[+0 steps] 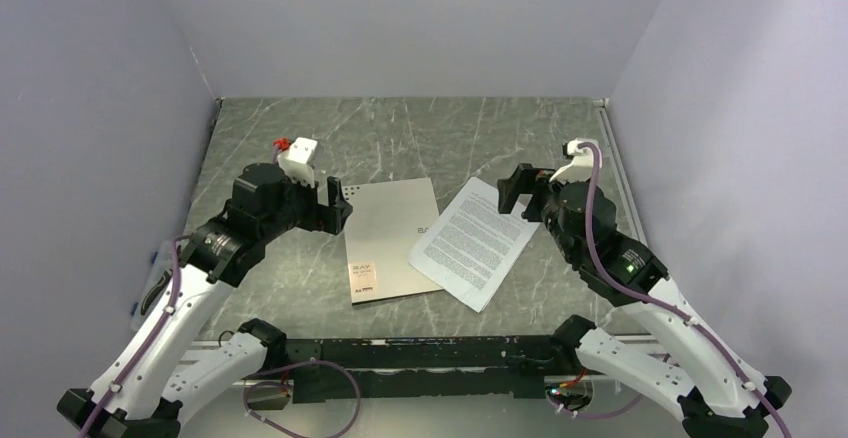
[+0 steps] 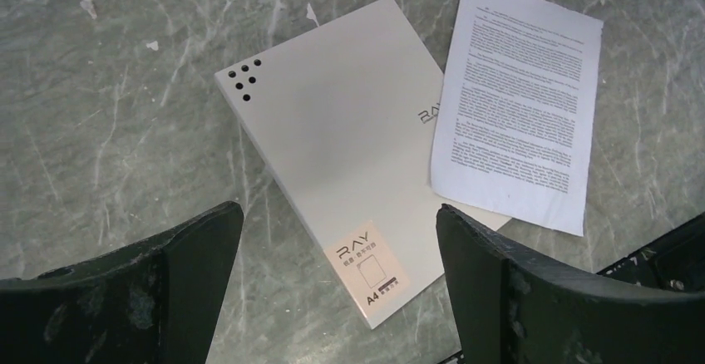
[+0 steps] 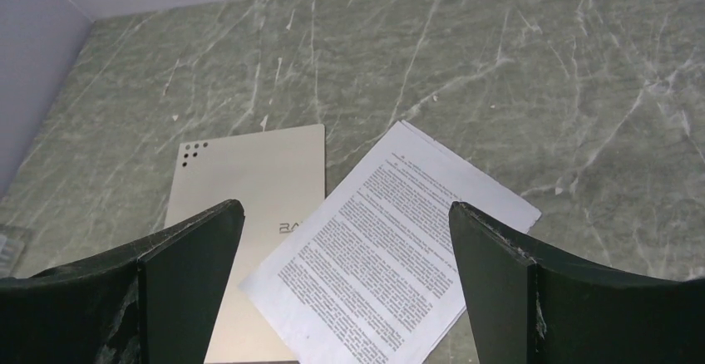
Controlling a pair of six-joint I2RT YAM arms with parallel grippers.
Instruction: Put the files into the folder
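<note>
The silver-grey folder (image 1: 385, 238) lies closed and flat on the table, with a corner label near its front edge. It also shows in the left wrist view (image 2: 332, 140) and the right wrist view (image 3: 249, 189). The files (image 1: 472, 242), white printed sheets, lie tilted on the table with one corner over the folder's right edge; they show in the left wrist view (image 2: 515, 102) and the right wrist view (image 3: 391, 248). My left gripper (image 1: 338, 205) is open and empty, above the folder's left edge. My right gripper (image 1: 512, 196) is open and empty, above the files' far right corner.
The grey marbled table (image 1: 420, 138) is walled by pale panels at the back and both sides. A black rail (image 1: 420, 343) runs along the near edge between the arm bases. A small clear item (image 1: 160, 263) sits at the left edge.
</note>
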